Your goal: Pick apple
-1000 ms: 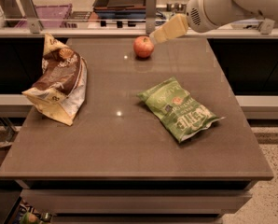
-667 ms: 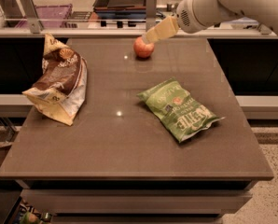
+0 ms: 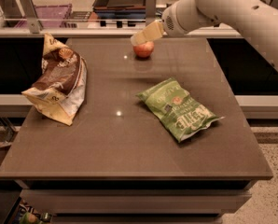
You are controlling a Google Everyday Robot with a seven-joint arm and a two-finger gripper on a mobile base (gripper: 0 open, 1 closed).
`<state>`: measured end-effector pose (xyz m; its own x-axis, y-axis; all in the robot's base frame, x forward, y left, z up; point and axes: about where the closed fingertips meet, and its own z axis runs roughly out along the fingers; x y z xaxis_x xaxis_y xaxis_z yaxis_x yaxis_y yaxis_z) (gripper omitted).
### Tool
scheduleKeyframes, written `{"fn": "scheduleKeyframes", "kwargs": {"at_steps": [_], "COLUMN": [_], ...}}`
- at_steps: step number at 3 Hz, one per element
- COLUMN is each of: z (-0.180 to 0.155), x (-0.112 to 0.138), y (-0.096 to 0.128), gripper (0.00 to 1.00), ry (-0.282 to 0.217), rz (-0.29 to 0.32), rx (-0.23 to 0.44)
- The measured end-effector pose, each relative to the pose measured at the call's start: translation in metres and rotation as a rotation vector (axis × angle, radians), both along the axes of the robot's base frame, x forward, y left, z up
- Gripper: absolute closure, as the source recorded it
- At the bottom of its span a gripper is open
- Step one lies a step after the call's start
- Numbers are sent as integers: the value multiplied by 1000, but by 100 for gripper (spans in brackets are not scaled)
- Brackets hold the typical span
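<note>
Camera view: the apple sits on the brown table near its far edge, in the upper centre of the frame. The claw hangs just over the apple's upper left side. I cannot tell whether it is spread or closed. A green chip bag lies centre right and a brown snack bag at left.

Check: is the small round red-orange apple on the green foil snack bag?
No, the apple sits directly on the brown tabletop beyond the green snack bag, with the gripper at its top.
</note>
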<state>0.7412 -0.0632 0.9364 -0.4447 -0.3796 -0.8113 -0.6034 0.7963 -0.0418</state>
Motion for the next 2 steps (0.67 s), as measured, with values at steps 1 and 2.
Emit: {"fn": "scheduleKeyframes", "kwargs": {"at_steps": [1, 2], "z": [-16, -31], "x": [12, 21], "y": [11, 21], "gripper": [0, 0], "ry": [12, 13], "rz": [12, 39], "rx": [30, 59]}}
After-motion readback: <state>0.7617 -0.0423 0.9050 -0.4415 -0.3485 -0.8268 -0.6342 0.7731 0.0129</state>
